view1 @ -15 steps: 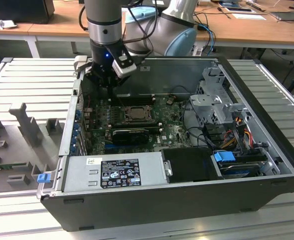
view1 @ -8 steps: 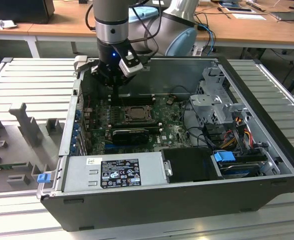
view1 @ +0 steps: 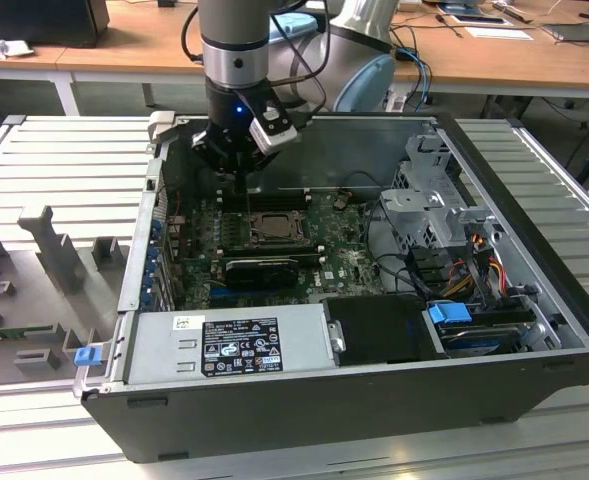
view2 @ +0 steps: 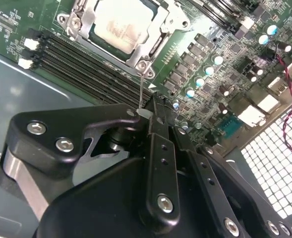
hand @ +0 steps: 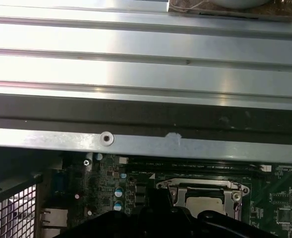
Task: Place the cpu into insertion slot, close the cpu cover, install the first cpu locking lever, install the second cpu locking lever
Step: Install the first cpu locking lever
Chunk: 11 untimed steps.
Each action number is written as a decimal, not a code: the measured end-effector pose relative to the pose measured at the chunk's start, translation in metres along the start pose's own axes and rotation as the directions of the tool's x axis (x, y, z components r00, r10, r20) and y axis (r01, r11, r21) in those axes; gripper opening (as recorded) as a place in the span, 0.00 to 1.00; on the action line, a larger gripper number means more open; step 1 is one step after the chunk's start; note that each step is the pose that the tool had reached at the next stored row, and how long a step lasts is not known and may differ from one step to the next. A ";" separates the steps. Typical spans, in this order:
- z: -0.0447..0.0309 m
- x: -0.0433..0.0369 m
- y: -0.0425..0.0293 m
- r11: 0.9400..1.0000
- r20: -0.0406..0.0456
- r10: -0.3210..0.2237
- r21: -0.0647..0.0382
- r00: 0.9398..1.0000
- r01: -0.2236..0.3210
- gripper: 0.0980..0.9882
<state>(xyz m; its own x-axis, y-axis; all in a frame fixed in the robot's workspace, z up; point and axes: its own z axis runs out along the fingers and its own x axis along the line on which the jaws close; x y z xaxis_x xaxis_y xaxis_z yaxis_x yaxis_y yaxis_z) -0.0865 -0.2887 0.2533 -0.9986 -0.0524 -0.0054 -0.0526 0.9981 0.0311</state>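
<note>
On a ribbed metal table (view1: 64,160), an open computer case (view1: 374,400) holds the motherboard (view1: 349,262), my gripper (view1: 242,182) hanging over it. In the second wrist view my fingers (view2: 160,134) are pinched narrow on a thin locking lever (view2: 142,91), and the pale silvery cpu (view2: 121,22) sits in the insertion slot (view2: 154,45). In the first wrist view the cpu cover (hand: 178,194) lies flat around it.

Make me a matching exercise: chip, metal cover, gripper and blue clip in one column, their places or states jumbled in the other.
1 chip
2 metal cover
3 gripper
4 blue clip

A shut on a thin lever
B at the case's outer corner, exterior view's left
C lying flat, framing the chip
D silvery square showing through the window

Pairs: 1-D, 2-C, 3-A, 4-B
</note>
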 end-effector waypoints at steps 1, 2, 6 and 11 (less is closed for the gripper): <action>0.0001 -0.0010 0.0000 1.000 0.000 0.000 0.000 1.000 0.000 0.01; 0.0002 -0.0016 -0.0001 1.000 0.000 0.000 0.000 1.000 0.000 0.01; 0.0008 -0.0063 -0.0003 1.000 0.000 0.000 0.000 1.000 0.000 0.01; 0.0024 -0.0138 -0.0008 1.000 0.000 0.000 0.000 1.000 0.000 0.01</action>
<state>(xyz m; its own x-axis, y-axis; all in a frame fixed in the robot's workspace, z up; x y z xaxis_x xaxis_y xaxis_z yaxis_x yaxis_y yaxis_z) -0.0727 -0.2887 0.2510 -0.9986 -0.0525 -0.0054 -0.0527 0.9981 0.0309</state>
